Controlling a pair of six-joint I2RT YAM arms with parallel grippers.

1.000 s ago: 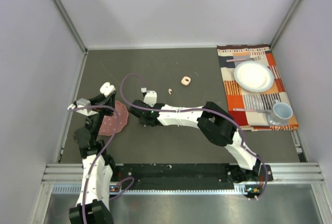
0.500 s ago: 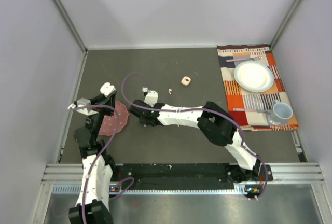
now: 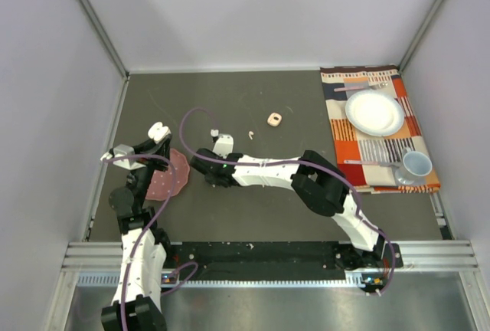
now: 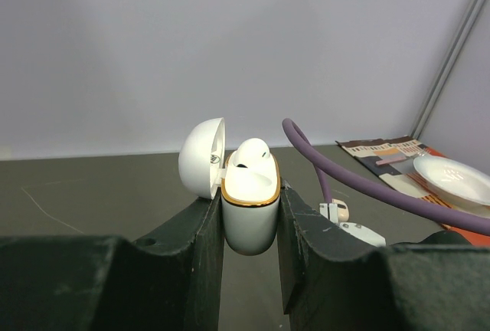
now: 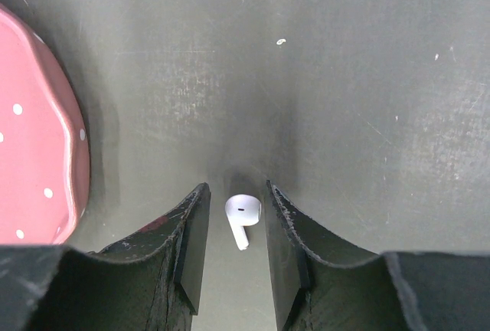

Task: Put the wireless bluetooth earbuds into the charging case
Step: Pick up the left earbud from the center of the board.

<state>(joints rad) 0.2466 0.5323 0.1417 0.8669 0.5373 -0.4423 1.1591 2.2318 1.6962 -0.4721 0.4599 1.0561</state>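
white earbud [image 5: 243, 216]: lying on the dark surface [image 5: 344, 78] between the right fingers [image 5: 191, 247], stem pointing back toward the wrist; glossy plastic, rounded head.
right fingers: standing narrowly apart, straddling it without pinching; judging this as lining up for a pick.
charging case [image 4: 249, 220]: being clamped upright by the left fingers [image 4: 203, 254], probably so its open mouth is facing up for loading; smooth white rounded shell, gold rim.
lid [image 4: 203, 158]: domed, hanging open to one side.
seated earbud [image 4: 249, 158]: already occupying one slot.
surface texture: matte grey, showing fine scuffs.
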